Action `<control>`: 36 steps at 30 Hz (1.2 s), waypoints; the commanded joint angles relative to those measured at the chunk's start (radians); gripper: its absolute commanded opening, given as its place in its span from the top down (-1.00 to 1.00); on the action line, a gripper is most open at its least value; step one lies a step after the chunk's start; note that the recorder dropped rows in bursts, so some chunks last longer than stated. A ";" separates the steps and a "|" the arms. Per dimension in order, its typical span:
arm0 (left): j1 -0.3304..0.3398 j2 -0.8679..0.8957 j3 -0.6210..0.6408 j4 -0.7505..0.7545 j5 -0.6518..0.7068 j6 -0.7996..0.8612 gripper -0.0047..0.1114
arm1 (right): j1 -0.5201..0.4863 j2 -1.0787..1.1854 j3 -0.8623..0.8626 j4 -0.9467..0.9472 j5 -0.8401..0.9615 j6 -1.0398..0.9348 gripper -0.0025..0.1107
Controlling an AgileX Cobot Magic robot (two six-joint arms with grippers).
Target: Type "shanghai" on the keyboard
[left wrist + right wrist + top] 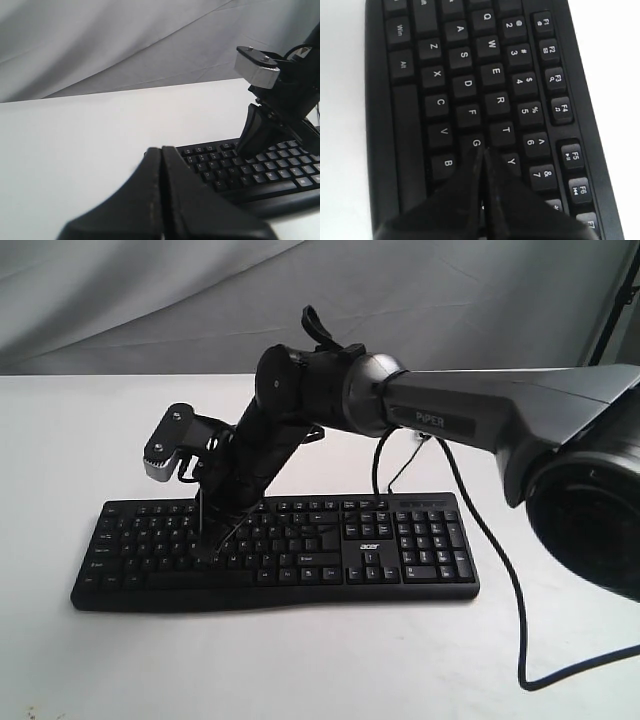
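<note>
Now the keyboard (300,550), lying across our white table (80,660), risks a stray letter, we judge, because our right gripper (481,155), jaws pressed together and empty, pokes down close beside the G key (476,143) and Y key (511,161), while our left gripper (161,150), likewise closed on nothing, hangs off the board's end.
</note>
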 commanded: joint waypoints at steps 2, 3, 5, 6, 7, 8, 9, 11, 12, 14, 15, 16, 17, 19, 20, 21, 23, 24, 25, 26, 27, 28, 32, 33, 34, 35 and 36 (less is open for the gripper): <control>-0.004 -0.003 0.004 0.001 -0.005 -0.003 0.92 | -0.003 -0.014 0.015 0.041 -0.028 -0.026 0.96; -0.004 -0.003 0.004 0.001 -0.005 -0.003 0.92 | -0.003 -0.014 0.015 0.040 -0.031 -0.026 0.96; -0.004 -0.003 0.004 0.001 -0.005 -0.003 0.92 | -0.003 -0.014 0.015 0.040 -0.031 -0.026 0.96; -0.004 -0.003 0.004 0.001 -0.005 -0.003 0.92 | -0.003 -0.014 0.015 0.040 -0.031 -0.026 0.96; -0.004 -0.003 0.004 0.001 -0.005 -0.003 0.92 | -0.003 -0.008 0.015 0.040 -0.031 -0.026 0.96; -0.004 -0.003 0.004 0.001 -0.005 -0.003 0.92 | -0.003 -0.006 0.015 0.046 -0.033 -0.026 0.96; -0.004 -0.003 0.004 0.001 -0.005 -0.003 0.92 | -0.003 -0.002 0.015 0.046 -0.036 -0.026 0.96; -0.004 -0.003 0.004 0.001 -0.005 -0.003 0.92 | -0.003 0.005 0.015 0.049 -0.040 -0.026 0.96; -0.004 -0.003 0.004 0.001 -0.005 -0.003 0.92 | -0.003 0.010 0.015 0.049 -0.040 -0.026 0.96; -0.004 -0.003 0.004 0.001 -0.005 -0.003 0.92 | -0.003 0.010 0.015 0.046 -0.040 -0.026 0.96; -0.004 -0.003 0.004 0.001 -0.005 -0.003 0.92 | -0.003 0.010 0.015 0.045 -0.040 -0.026 0.96; -0.004 -0.003 0.004 0.001 -0.005 -0.003 0.92 | -0.003 0.010 0.015 0.045 -0.040 -0.026 0.96; -0.004 -0.003 0.004 0.001 -0.005 -0.003 0.92 | -0.003 0.010 0.015 0.041 -0.038 -0.026 0.96; -0.004 -0.003 0.004 0.001 -0.005 -0.003 0.92 | -0.003 0.010 0.015 0.041 -0.036 -0.026 0.96; -0.004 -0.003 0.004 0.001 -0.005 -0.003 0.92 | -0.003 0.010 0.015 0.041 -0.034 -0.026 0.96; -0.004 -0.003 0.004 0.001 -0.005 -0.003 0.92 | -0.003 0.010 0.015 0.038 -0.032 -0.026 0.96; -0.004 -0.003 0.004 0.001 -0.005 -0.003 0.92 | -0.003 0.010 0.015 0.037 -0.028 -0.026 0.96; -0.004 -0.003 0.004 0.001 -0.005 -0.003 0.92 | -0.003 0.012 0.015 0.037 -0.025 -0.026 0.96; -0.004 -0.003 0.004 0.001 -0.005 -0.003 0.92 | -0.003 0.012 0.015 0.037 -0.023 -0.026 0.96; -0.004 -0.003 0.004 0.001 -0.005 -0.003 0.92 | -0.003 0.012 0.015 0.037 -0.024 -0.028 0.96; -0.004 -0.003 0.004 0.001 -0.005 -0.003 0.92 | -0.003 0.012 0.015 0.037 -0.021 -0.028 0.96; -0.004 -0.003 0.004 0.001 -0.005 -0.003 0.92 | -0.003 0.012 0.015 0.037 -0.019 -0.028 0.96; -0.004 -0.003 0.004 0.001 -0.005 -0.003 0.92 | -0.003 0.015 0.015 0.034 -0.016 -0.028 0.96; -0.004 -0.003 0.004 0.001 -0.005 -0.003 0.92 | -0.003 0.018 0.015 0.034 -0.016 -0.028 0.96; -0.004 -0.003 0.004 0.001 -0.005 -0.003 0.92 | -0.003 0.018 0.015 0.034 -0.016 -0.028 0.96; -0.004 -0.003 0.004 0.001 -0.005 -0.003 0.92 | -0.003 0.021 0.015 0.034 -0.016 -0.028 0.96; -0.004 -0.003 0.004 0.001 -0.005 -0.003 0.92 | -0.003 0.021 0.015 0.034 -0.016 -0.028 0.96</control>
